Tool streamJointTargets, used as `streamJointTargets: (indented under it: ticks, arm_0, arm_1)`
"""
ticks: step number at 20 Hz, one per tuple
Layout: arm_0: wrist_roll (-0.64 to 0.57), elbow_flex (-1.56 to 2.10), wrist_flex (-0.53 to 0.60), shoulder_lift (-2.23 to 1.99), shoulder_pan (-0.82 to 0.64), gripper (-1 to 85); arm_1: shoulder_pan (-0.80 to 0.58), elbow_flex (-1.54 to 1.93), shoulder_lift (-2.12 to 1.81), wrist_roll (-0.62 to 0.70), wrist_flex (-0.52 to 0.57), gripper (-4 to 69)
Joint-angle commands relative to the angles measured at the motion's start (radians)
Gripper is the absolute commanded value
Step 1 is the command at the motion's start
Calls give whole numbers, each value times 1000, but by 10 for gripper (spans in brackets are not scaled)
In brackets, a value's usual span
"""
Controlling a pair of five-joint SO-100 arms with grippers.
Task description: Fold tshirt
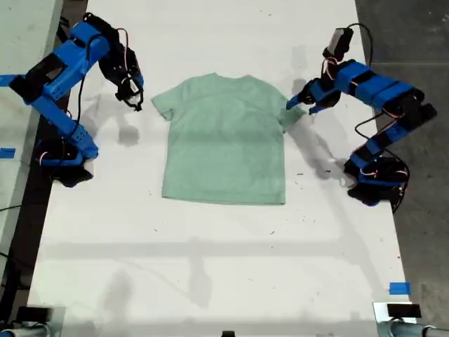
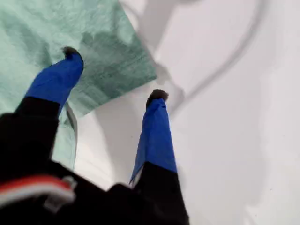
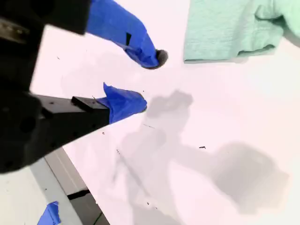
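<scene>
Two grippers: both spread, both empty.
Tshirt (image 1: 226, 140): flat, mid-table (image 1: 210, 267), collar at the far edge.
My first gripper (image 2: 112, 75): straddling the sleeve hem at the exterior view's right; nearer.
My second gripper (image 3: 152, 79): just beside the other sleeve.

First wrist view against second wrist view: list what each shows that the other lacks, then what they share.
Only the first wrist view: my first tool open, straddling the sleeve edge of the tshirt, one fingertip over the cloth, the other over bare table.

Only the second wrist view: my second tool open above bare table, clear of the cloth, plus the table's edge and a scrap of blue tape.

Both: the mint tshirt, the white table, blue fingers.
</scene>
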State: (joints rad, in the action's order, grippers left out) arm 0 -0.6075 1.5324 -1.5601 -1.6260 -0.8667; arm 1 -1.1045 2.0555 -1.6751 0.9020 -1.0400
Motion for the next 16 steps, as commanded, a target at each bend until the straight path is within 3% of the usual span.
streamJointTargets:
  ticks: [1, 4, 5, 6, 9, 13, 16]
  arm_0:
    - [-6, -57, 15, -3, 41, 99]
    - [-6, -52, 20, 3, 52, 99]
    - [-5, -51, 21, 5, 55, 99]
    - [-5, -51, 21, 6, 58, 99]
    - [0, -48, 21, 5, 69, 98]
    - [3, -37, 21, -3, 80, 97]
    - [9, -29, 21, -9, 86, 96]
  arm_1:
    - [-3, -34, 100, 20, 71, 271]
    - [0, -106, 198, 34, 52, 166]
    - [-5, -123, 218, 37, 46, 55]
    - [-11, -138, 238, 40, 38, -3]
    - [-12, -149, 230, 46, 12, -4]
    - [0, -186, 57, 43, -112, -4]
    - [78, -227, -143, -44, -161, -4]
